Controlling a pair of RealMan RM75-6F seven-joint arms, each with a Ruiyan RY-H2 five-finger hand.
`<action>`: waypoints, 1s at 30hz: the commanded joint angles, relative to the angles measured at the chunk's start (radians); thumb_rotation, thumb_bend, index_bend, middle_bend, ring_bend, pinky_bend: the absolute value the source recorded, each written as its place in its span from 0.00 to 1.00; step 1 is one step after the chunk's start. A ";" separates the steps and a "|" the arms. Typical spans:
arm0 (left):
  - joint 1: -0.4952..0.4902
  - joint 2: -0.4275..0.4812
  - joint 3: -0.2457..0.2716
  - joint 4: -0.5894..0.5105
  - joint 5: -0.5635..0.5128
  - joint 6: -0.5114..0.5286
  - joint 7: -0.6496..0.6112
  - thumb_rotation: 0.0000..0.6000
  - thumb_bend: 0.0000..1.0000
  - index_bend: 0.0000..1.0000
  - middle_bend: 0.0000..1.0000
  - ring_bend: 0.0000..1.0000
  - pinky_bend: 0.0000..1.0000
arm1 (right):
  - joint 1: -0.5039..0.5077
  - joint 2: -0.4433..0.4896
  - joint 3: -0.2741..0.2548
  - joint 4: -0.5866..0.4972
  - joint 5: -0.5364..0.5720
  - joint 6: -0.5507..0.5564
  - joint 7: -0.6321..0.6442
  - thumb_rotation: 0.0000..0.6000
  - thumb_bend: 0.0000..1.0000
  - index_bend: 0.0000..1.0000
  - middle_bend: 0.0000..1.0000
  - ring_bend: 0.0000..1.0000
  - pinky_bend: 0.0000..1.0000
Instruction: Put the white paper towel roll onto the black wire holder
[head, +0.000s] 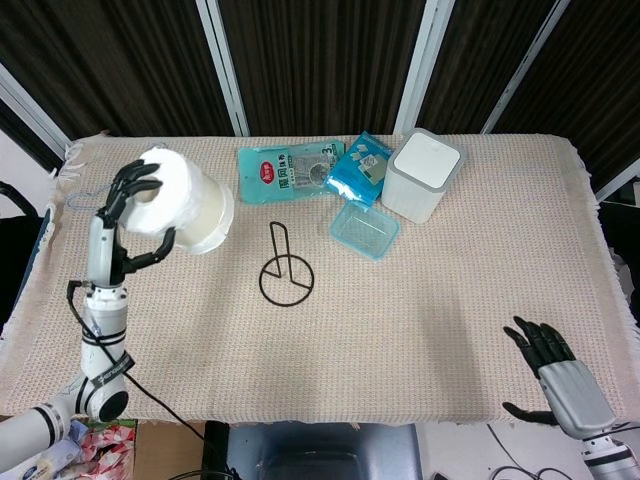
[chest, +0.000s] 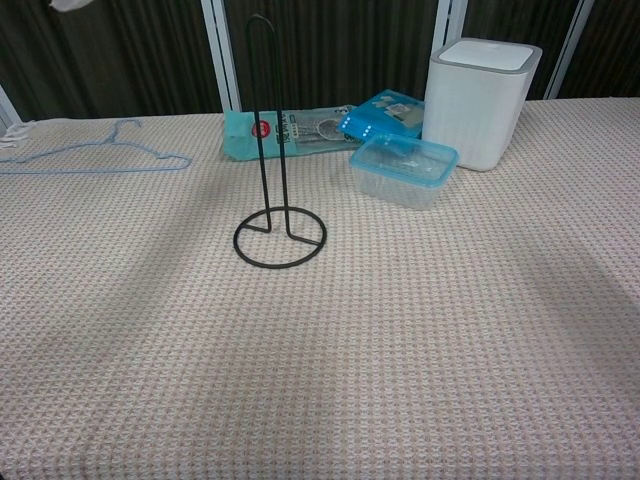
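Beige woven cloth covers the worktop (head: 420, 300). From the head view, the left hand (head: 135, 215) grips the white paper towel roll (head: 190, 205) aloft, left of the black wire holder (head: 284, 270); the right hand (head: 545, 350) rests empty, fingers spread. From the chest view, the holder (chest: 275, 150) stands upright near a hanger (chest: 95, 155).

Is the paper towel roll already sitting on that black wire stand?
No, the left hand holds the white paper towel roll up in the air, left of the bare black wire holder.
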 joint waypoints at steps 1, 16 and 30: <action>-0.065 0.004 -0.035 -0.036 -0.042 -0.070 0.066 1.00 0.60 0.44 0.62 0.65 1.00 | 0.003 0.003 0.003 -0.001 0.009 -0.006 0.007 1.00 0.14 0.00 0.00 0.00 0.00; -0.125 -0.015 0.020 -0.094 -0.039 -0.161 0.149 1.00 0.58 0.44 0.62 0.65 1.00 | 0.008 0.024 0.008 0.000 0.017 -0.007 0.054 1.00 0.14 0.00 0.00 0.00 0.00; -0.151 -0.056 0.029 -0.059 -0.052 -0.170 0.177 1.00 0.58 0.44 0.62 0.65 1.00 | 0.002 0.039 0.007 0.006 0.006 0.015 0.088 1.00 0.14 0.00 0.00 0.00 0.00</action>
